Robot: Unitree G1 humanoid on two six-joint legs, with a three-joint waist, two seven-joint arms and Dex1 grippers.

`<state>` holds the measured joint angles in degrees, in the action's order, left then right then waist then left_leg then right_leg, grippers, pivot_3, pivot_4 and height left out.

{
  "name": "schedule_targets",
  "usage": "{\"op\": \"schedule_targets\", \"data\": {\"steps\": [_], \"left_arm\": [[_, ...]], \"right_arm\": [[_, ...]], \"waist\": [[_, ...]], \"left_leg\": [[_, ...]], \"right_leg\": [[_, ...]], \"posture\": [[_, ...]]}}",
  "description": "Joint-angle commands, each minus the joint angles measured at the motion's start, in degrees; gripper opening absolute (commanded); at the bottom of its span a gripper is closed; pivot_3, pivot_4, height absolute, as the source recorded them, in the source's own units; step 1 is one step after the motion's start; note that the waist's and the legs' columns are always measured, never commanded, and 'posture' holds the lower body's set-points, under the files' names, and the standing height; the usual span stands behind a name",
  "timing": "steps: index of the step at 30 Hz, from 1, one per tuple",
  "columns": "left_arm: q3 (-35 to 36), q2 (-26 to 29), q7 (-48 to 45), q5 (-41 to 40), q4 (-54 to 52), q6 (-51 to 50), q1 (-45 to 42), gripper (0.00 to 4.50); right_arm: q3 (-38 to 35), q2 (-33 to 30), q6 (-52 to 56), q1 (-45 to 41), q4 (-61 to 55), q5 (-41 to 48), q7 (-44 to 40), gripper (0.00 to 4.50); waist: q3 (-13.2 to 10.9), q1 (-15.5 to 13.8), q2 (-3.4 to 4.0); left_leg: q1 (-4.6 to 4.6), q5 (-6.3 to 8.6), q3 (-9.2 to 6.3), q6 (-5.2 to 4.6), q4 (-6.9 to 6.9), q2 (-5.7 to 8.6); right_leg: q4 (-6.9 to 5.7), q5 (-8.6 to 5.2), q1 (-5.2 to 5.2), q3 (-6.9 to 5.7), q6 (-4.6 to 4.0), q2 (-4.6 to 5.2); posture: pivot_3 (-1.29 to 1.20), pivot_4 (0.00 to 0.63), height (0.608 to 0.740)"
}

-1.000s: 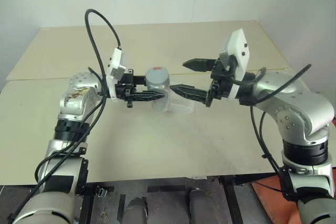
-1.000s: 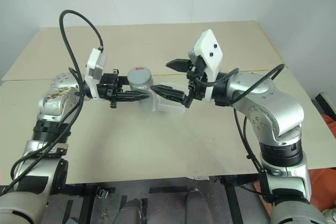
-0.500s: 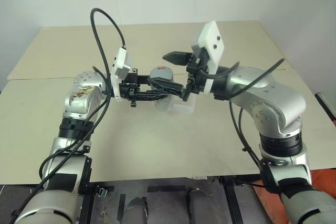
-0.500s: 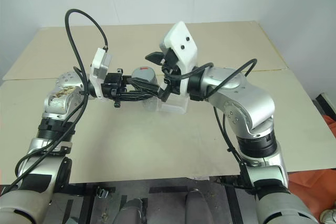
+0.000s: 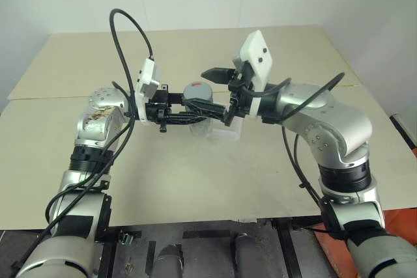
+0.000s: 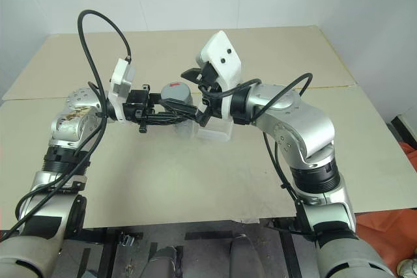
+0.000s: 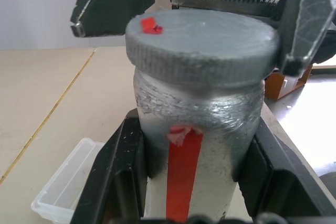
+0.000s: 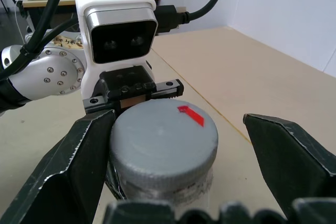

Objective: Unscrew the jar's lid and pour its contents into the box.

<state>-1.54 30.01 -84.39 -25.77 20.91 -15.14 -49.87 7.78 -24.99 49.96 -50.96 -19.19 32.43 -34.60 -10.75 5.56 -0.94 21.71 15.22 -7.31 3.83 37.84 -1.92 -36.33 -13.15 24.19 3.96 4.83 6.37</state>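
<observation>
My left gripper [image 5: 195,112] is shut on the silvery-grey jar [image 7: 210,124], gripping its body below the lid and holding it upright above the table. A red strip runs down the jar's side. The grey lid [image 8: 163,135] sits on the jar and carries a small red mark. My right gripper [image 8: 176,124] is open, with one finger on each side of the lid. One finger sits close against the lid's edge and the other stands well clear. The clear plastic box [image 5: 225,132] lies on the table lower down and just to the right of the jar. The contents are hidden inside the jar.
The beige table [image 5: 195,180] has a seam running across it behind the arms and open surface all around the box. Its front edge lies near the bottom of the head views. An orange object [image 6: 397,226] sits on the floor at the lower right.
My right gripper has moved left to the jar, and its open fingers now straddle the lid. The left gripper and the jar have stayed in place.
</observation>
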Motion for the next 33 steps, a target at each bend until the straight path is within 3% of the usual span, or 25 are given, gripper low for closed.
{"op": "schedule_targets", "data": {"steps": [1, 25, 33], "left_arm": [[0.7, 1.0, -0.7, -0.2, -1.4, 0.6, -0.9, 1.91], [0.5, 1.7, -0.9, -0.2, -1.4, 0.4, -0.6, 1.91], [0.1, 0.9, -0.9, -0.1, -1.3, 0.4, -1.0, 1.91]], "right_arm": [[-3.8, -1.5, -0.2, 0.0, -2.2, 0.5, 0.1, 4.47], [-6.9, -7.5, -0.7, 5.5, -7.7, 6.3, -4.4, 4.47], [-6.0, -5.4, -0.8, 3.1, -7.2, 6.5, -3.3, 4.47]], "waist": [[0.0, 0.0, 0.0], [0.0, 0.0, 0.0], [0.0, 0.0, 0.0]], "left_leg": [[0.0, 0.0, 0.0, 0.0, 0.0, 0.0], [0.0, 0.01, 0.0, -0.01, 0.0, 0.0], [-0.01, 0.01, 0.01, -0.01, 0.0, 0.0]], "right_leg": [[0.0, 0.0, 0.0, 0.0, 0.0, 0.0], [0.05, 0.0, -0.01, 0.0, 0.0, 0.0], [0.07, 0.0, -0.01, 0.0, 0.0, 0.0]], "posture": [[0.0, 0.15, 0.74], [0.0, 0.15, 0.74], [0.0, 0.15, 0.74]]}}
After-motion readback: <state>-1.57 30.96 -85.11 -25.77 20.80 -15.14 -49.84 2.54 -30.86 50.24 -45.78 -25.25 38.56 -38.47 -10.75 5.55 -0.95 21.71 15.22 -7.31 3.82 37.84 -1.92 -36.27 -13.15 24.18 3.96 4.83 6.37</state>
